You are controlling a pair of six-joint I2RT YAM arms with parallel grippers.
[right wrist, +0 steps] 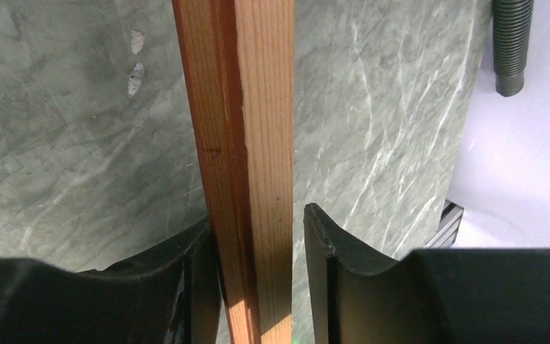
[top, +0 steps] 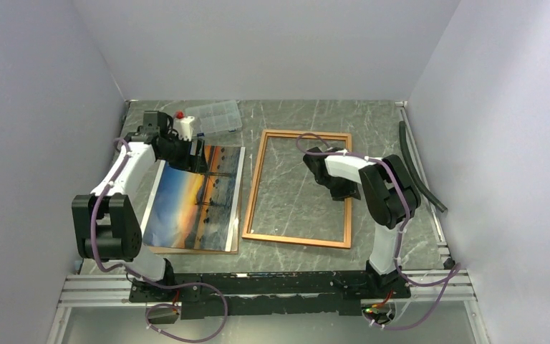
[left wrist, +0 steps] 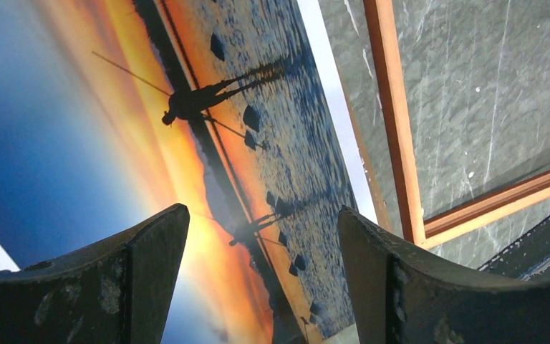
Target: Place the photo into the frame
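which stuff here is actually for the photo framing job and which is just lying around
For the job: photo, frame, probably the brown board under the photo.
Lying about: clear compartment box, small white red-topped item, black hose.

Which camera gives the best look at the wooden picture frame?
Top external: nearly the whole frame lies flat beside the photo. Right wrist shows only one rail, straddled by the right claw; left wrist catches just a corner.

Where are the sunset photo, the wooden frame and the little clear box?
the photo (top: 197, 201): top view, middle of the print.
the frame (top: 297, 239): top view, its near rail.
the clear box (top: 215, 117): top view, middle of its lid.
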